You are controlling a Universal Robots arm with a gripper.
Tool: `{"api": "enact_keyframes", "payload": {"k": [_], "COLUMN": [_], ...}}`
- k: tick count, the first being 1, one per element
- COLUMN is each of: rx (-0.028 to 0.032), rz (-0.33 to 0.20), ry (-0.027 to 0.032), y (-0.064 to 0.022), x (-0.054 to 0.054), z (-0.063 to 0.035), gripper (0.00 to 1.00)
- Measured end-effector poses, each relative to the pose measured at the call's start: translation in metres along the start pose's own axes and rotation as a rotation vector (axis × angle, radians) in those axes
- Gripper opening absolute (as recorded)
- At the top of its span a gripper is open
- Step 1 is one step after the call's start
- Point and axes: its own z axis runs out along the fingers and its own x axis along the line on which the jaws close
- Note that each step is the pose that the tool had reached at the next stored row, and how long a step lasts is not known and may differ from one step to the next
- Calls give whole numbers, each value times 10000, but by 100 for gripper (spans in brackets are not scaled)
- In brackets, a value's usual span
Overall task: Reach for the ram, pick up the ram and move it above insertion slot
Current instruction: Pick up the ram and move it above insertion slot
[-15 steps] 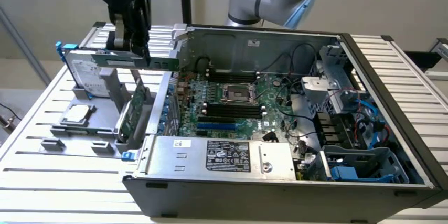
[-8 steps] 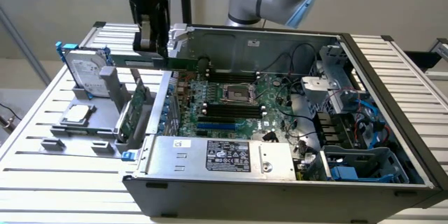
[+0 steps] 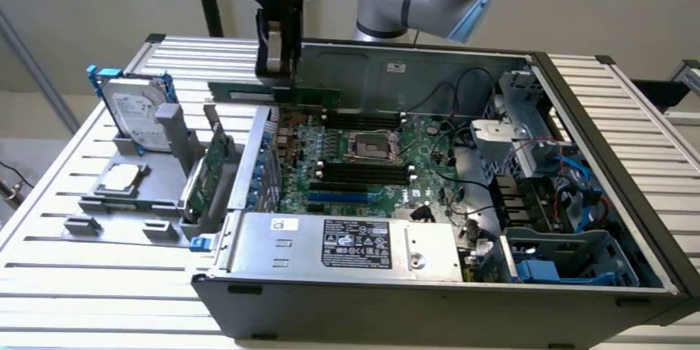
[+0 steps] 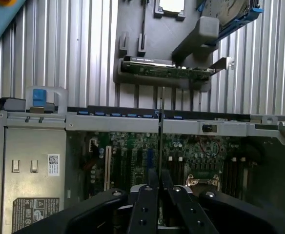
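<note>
The ram [image 3: 287, 93], a long thin green stick, hangs level above the back-left corner of the open computer case, over its wall. My gripper [image 3: 278, 76] comes down from above and is shut on its upper edge. In the wrist view the ram [image 4: 160, 131] shows edge-on as a thin dark line running out from between the black fingers [image 4: 145, 204], with my gripper [image 4: 160, 187] pinched on it. The black memory slots [image 3: 361, 171] lie on the motherboard beside the processor socket [image 3: 366, 147], lower and toward the exterior view's right of the ram.
A larger green expansion card [image 3: 210, 171] stands upright in a grey fixture [image 3: 120, 223] outside the case, with a hard drive [image 3: 137, 112] and a processor chip [image 3: 120, 176]. The power supply [image 3: 339, 243] fills the case's front; cables and a drive cage [image 3: 547, 194] crowd its right.
</note>
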Motion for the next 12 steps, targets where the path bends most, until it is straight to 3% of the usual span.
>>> {"api": "enact_keyframes", "payload": {"k": [12], "rx": [0], "rz": [-1], "ry": [0], "y": [-434], "x": [-270], "z": [71], "gripper": [14]}}
